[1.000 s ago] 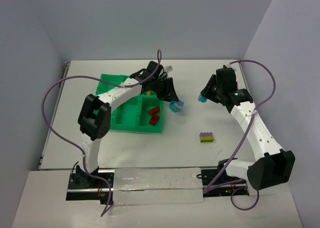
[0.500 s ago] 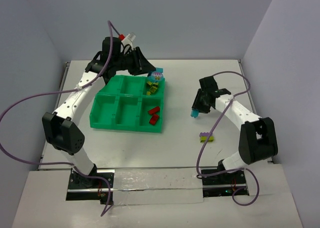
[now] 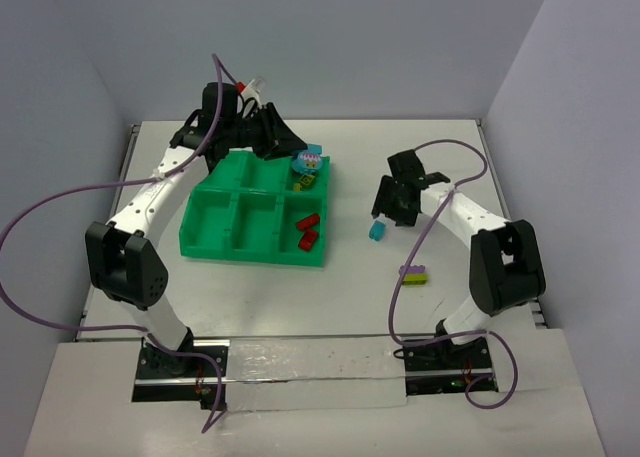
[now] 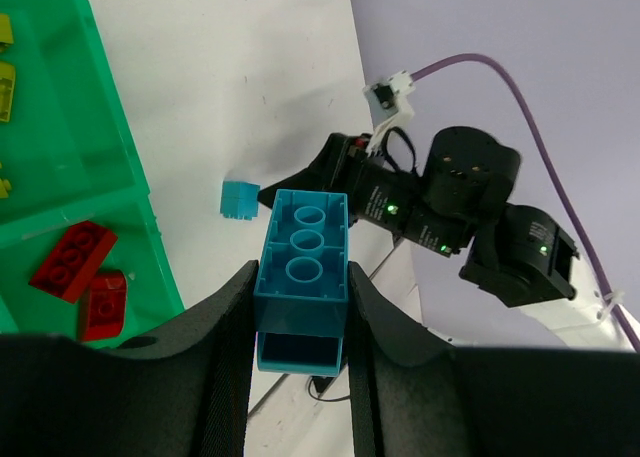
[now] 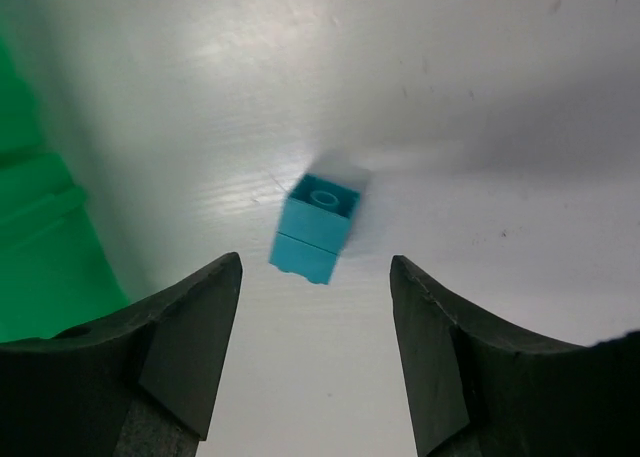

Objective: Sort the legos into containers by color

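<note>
My left gripper (image 3: 300, 157) is shut on a cyan lego (image 3: 308, 161) and hangs over the back right compartment of the green tray (image 3: 215, 220). The left wrist view shows that lego (image 4: 303, 267) clamped between the jaws. My right gripper (image 3: 390, 203) is open to the right of the tray. A small cyan lego (image 5: 318, 227) is beyond its fingers (image 5: 190, 327), touching neither; in the top view this lego (image 3: 376, 230) is on the white table. Red legos (image 3: 307, 233) lie in the front right compartment and yellow-green ones (image 3: 303, 180) in the back right. A purple and yellow-green stack (image 3: 414, 274) sits on the table.
The tray's right wall (image 5: 40, 247) is close on the left of my right gripper. The left arm's purple cable (image 3: 60, 202) loops wide at the left. Grey walls close off the table at the back and sides.
My right gripper has opened and let go of the small cyan lego, which now lies on the table below it. My left arm has carried its cyan lego to the tray's back right.
</note>
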Motion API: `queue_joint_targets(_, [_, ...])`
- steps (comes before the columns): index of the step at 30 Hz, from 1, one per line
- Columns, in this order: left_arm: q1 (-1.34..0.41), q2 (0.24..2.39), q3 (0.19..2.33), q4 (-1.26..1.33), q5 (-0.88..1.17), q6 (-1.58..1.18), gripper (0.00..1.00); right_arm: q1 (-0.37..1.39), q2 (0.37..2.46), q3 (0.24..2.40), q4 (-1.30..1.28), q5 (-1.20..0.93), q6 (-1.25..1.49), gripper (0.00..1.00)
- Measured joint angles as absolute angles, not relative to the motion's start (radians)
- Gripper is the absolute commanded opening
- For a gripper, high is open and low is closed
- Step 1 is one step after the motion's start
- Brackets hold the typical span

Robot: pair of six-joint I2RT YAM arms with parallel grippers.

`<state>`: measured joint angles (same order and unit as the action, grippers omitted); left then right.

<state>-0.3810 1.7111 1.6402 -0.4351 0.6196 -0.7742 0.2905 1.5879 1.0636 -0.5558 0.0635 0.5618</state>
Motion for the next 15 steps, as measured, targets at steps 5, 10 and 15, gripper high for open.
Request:
queue_joint_targets(5, [-0.377,1.711,1.64,-0.432,0.634,-0.775,0.0,0.291,1.534,1.169,-0.557,0.014,0.549,0.67])
queue_joint_targets(10, [-0.377,1.711,1.64,-0.418,0.66,-0.776,0.0,0.291,1.408,1.199,-0.422,-0.212,0.527,0.73])
queue_joint_targets(15, [-0.376,1.711,1.638,-0.374,0.709,-0.795,0.0,0.301,1.347,1.198,-0.198,-0.53,0.549,0.78])
